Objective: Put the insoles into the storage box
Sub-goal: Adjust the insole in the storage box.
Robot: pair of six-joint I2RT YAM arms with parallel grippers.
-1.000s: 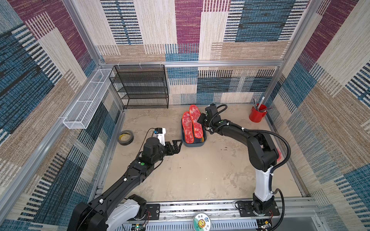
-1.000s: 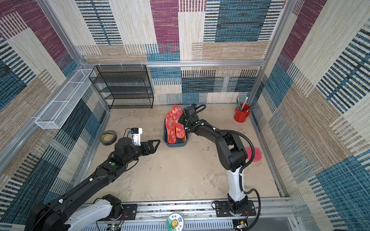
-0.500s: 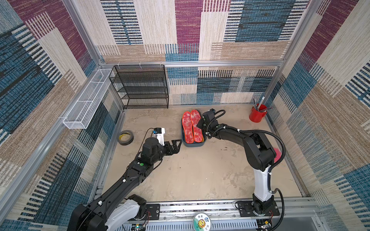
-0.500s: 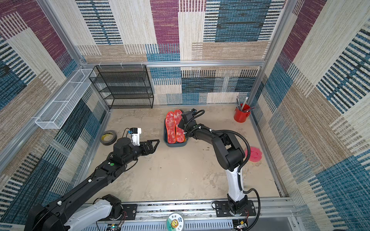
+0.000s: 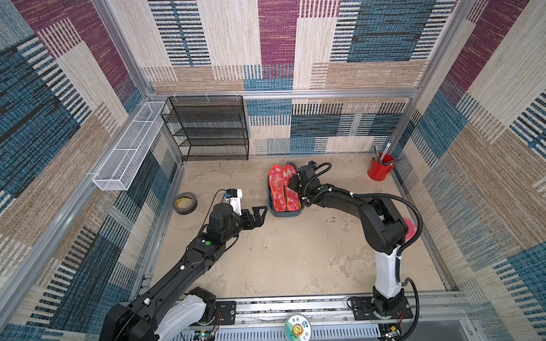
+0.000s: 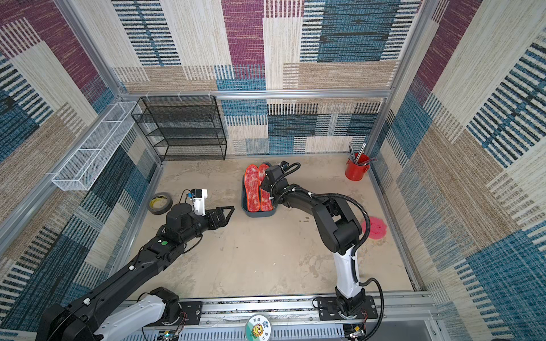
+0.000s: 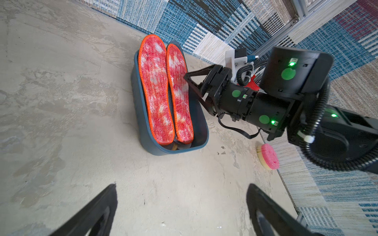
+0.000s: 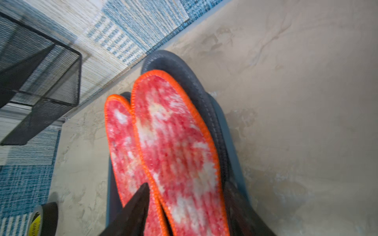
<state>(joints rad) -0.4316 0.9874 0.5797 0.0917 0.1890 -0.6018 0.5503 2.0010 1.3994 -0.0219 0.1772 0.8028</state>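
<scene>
Looking down on the surface, you find the box (image 5: 284, 215) near the middle of its far edge, its long sides running from near to far. Two red-and-white insoles (image 5: 277, 189) with orange edging lie side by side on top of the box's contents, edges touching. Their far ends stick out over the box's far rim. A dark grey insole (image 8: 180, 67) lies under them and pokes out further at that end.

Your right gripper (image 5: 294, 183) sits over the insole nearer the right arm, about midway along it. Its jaws stand apart and pinch nothing. One finger (image 8: 137, 204) is above the line where the two insoles meet, the other outside the insole's outer edge by the box wall. You cannot tell whether either finger touches the insole.

Your left gripper (image 7: 182, 185) hangs above bare surface near the box's near left corner, apart from it, jaws wide and empty.

A tape roll (image 5: 185, 202) lies by the left edge. A red cup (image 5: 380, 169) of tools stands in the far right corner. A pink round pad (image 6: 375, 227) lies by the right edge, and a black mesh shelf (image 5: 206, 130) stands in the far left corner.
</scene>
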